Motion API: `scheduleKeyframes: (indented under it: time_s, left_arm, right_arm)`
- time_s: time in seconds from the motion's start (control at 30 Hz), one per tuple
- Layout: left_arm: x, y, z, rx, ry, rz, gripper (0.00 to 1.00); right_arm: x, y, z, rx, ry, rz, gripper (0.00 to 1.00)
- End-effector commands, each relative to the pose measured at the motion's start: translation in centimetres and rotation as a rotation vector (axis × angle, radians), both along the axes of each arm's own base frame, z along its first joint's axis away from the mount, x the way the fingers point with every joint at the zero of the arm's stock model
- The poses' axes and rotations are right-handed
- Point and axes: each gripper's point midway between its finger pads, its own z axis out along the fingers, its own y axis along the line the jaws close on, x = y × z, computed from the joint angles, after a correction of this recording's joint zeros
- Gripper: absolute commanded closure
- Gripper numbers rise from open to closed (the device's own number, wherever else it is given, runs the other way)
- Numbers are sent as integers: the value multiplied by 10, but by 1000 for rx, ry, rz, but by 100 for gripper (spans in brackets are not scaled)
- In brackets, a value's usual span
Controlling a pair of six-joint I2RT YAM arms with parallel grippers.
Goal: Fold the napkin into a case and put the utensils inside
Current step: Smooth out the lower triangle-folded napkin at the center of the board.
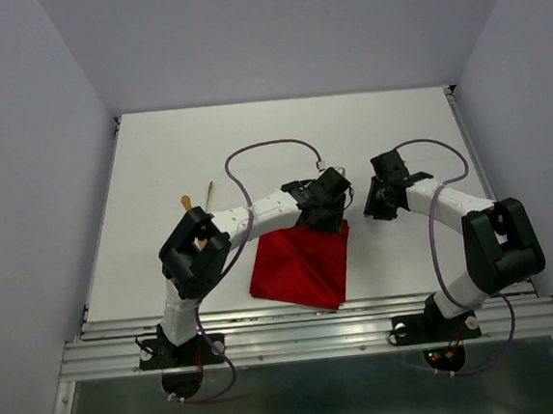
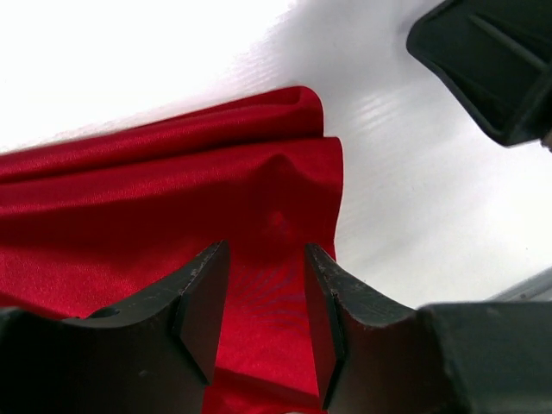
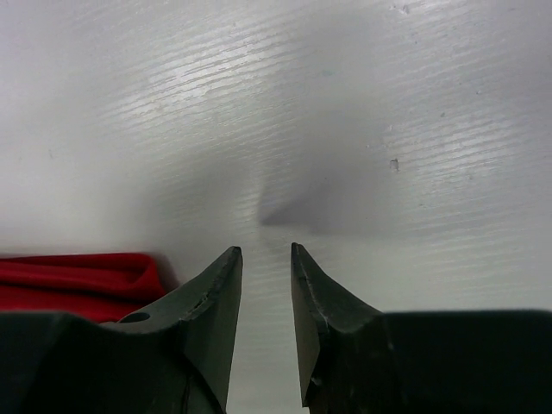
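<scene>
Near the front middle of the worktop [image 1: 156,159]: the napkin [image 1: 301,268], folded over into a rough square, lying flat, not yet narrow enough for a case. Above its far right corner, the left gripper [image 1: 328,217], fingers [image 2: 203,302] apart with nothing clamped, cloth merely beneath them; probably poised there to take the edge for another fold. Just beside that corner, over bare surface, the right gripper [image 1: 375,206], fingers [image 3: 216,310] a little apart and empty, seemingly kept clear of the fold. Well off to the left, partly behind the left arm, the utensils [image 1: 189,203], parked out of the way pending a finished pouch.
</scene>
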Motion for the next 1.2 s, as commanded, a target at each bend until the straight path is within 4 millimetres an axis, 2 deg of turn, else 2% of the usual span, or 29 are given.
scheduleKeyframes:
  time_s: [0.0,0.13,0.3,0.33,0.67,0.8,0.93,1.17]
  left_arm:
    - [16,-11,23,-16,-67,7,49]
    - [23,-19,17,4,-67,12,49]
    - [29,-33,20,5,-76,6,51]
    - [29,-34,14,21,-70,1,52]
    - [18,-46,6,68,-94,-12,64]
    - [14,-50,2,72,-85,-20,63]
    - [12,-51,-3,87,-80,-21,55]
    - [14,-53,-11,103,-80,-16,56]
  right_arm:
    - [3,-11,8,-23,-29,-40,65]
    - [6,-16,11,-22,-35,-47,64]
    - [3,-23,11,-22,-36,-60,64]
    - [3,-23,10,-22,-36,-58,64]
    - [-4,-34,7,-28,-27,-71,63]
    - [-4,-33,7,-25,-26,-66,63]
    - [-5,-33,7,-26,-24,-62,63]
    - [-5,-31,8,-16,-27,-57,63]
